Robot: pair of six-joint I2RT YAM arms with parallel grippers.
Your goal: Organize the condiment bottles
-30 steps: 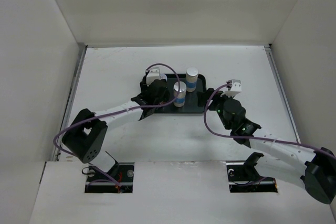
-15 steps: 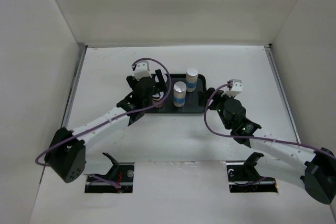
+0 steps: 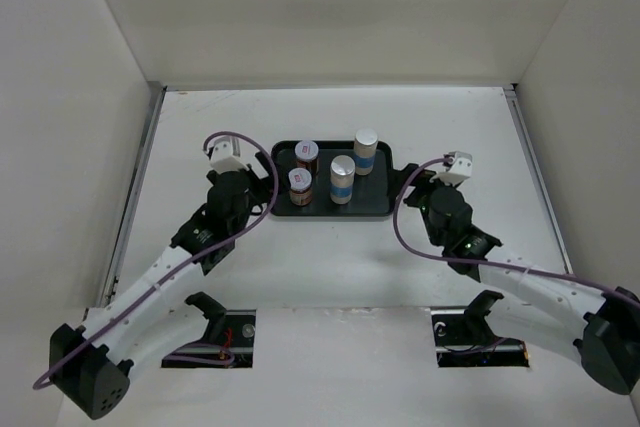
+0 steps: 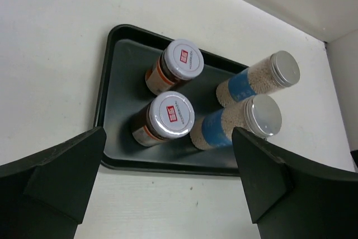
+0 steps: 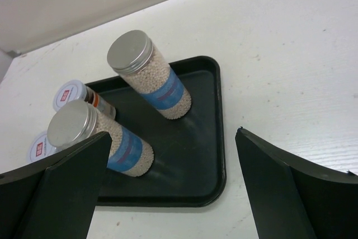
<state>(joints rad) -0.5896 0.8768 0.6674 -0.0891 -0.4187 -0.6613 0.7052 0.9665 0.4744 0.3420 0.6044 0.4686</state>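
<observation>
Four upright, 2x2, inside the black tray (image 3: 378, 197). Left column: far brown bottle (image 3: 306, 154) and near brown bottle (image 3: 299, 185), red-white labels on the caps. Right column: near white bottle (image 3: 343, 177) and far white bottle (image 3: 366, 149), both blue-banded with metal caps. The near pair sit a little apart, not touching. Left gripper (image 4: 168, 131) is just off the tray's left end, jaws wide, holding nothing. Right gripper (image 5: 173, 132) is just off the right end, jaws wide, also holding nothing. Tray sits mid-table (image 3: 450, 127).
</observation>
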